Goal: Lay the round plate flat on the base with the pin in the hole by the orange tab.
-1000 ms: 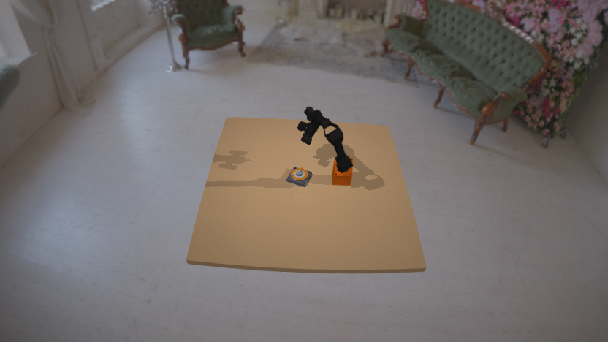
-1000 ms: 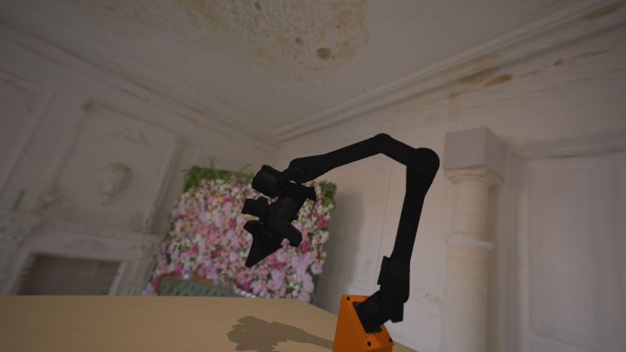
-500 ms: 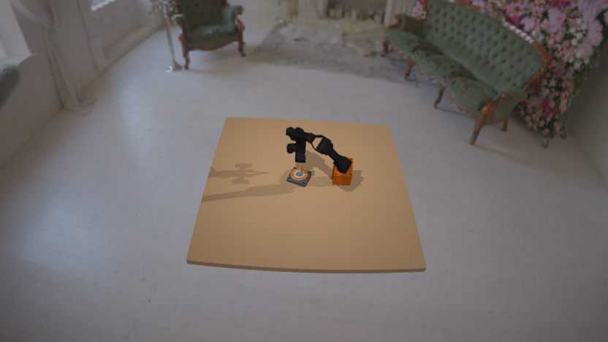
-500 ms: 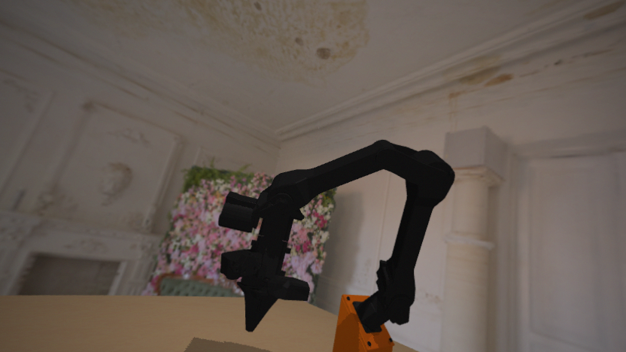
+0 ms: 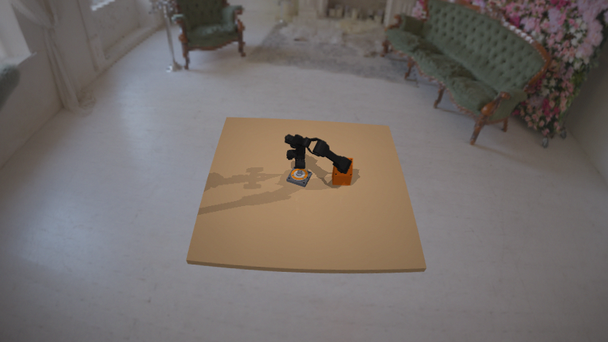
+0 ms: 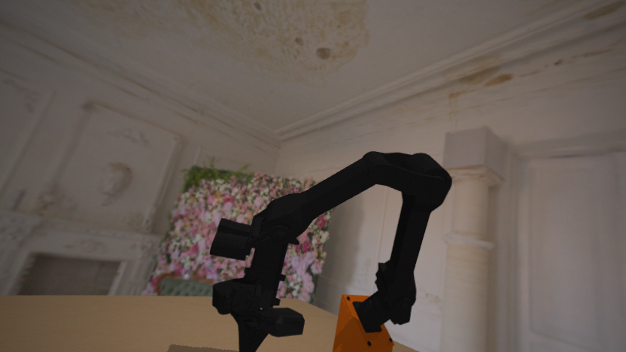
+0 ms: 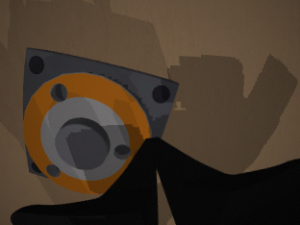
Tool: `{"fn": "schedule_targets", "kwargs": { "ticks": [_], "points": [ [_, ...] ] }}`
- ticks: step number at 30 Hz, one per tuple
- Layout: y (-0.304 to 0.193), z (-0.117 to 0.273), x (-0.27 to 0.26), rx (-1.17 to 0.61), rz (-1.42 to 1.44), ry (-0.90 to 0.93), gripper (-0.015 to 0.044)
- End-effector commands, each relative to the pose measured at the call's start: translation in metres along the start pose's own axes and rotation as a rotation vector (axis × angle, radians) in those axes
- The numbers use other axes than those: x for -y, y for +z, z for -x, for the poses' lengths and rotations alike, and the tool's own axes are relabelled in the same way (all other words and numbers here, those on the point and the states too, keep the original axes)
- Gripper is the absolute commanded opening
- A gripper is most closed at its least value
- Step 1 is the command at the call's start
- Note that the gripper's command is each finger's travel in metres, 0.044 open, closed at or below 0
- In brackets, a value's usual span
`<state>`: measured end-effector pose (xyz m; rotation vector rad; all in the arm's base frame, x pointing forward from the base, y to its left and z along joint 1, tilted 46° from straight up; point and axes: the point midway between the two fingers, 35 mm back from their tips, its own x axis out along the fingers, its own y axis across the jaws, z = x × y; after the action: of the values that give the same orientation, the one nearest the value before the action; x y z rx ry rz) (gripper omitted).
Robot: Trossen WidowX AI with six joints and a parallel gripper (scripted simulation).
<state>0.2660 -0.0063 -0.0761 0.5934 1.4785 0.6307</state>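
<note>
Nothing done: your fingers are pressed together, hovering by the plate (image 7: 87,132); hole isn't seating on pin.

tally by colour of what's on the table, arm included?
Orange: 2, plate ring, arm pedestal
Grey: 2, base, centre post
Black: 1, arm with shut gripper
Total: 5
</note>
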Motion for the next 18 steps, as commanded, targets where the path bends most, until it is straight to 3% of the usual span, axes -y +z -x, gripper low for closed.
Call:
{"fn": "schedule_targets", "kwargs": {
  "ticks": [1, 18],
  "points": [
    [-0.002, -0.003, -0.001, 0.004, -0.006, 0.004, 0.0],
    [-0.021, -0.005, -0.004, 0.003, -0.006, 0.004, 0.0]
  ]
}}
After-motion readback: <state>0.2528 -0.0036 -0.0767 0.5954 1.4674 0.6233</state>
